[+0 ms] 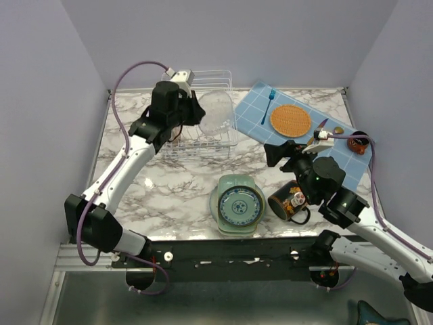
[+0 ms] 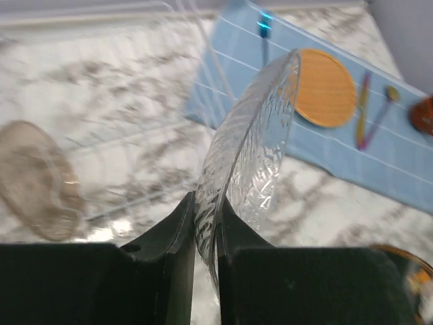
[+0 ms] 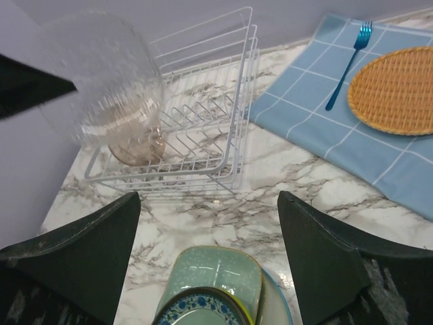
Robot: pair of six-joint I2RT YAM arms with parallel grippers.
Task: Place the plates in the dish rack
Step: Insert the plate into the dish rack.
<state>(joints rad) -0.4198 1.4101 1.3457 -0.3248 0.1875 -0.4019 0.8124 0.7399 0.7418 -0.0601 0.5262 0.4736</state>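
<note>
My left gripper [image 2: 205, 211] has its fingers [image 2: 162, 257] clamped on the rim of a clear glass plate [image 2: 257, 149], pinching it edge-on. I've got it hanging over the right part of the dish rack [image 1: 203, 145], above the prongs and not down in a slot yet as far as I can tell. It's round, so there's no real long axis. The disc stands nearly upright with a bit of lean, its rim running up and away from my fingers and its broad face turned toward the near-right of the rack. Inside the rack, on the left, a brownish plate [image 3: 135, 145] is already sitting in the prongs, so that's one done by my count. My right gripper [image 3: 208, 200] hovers with its fingers wide apart and holds nothing, out in front of the rack. Below it is the stack that's left: a teal-patterned plate [image 1: 238, 205] on top, a mint-green plate [image 3: 216, 267] under it, maybe more between them.
</note>
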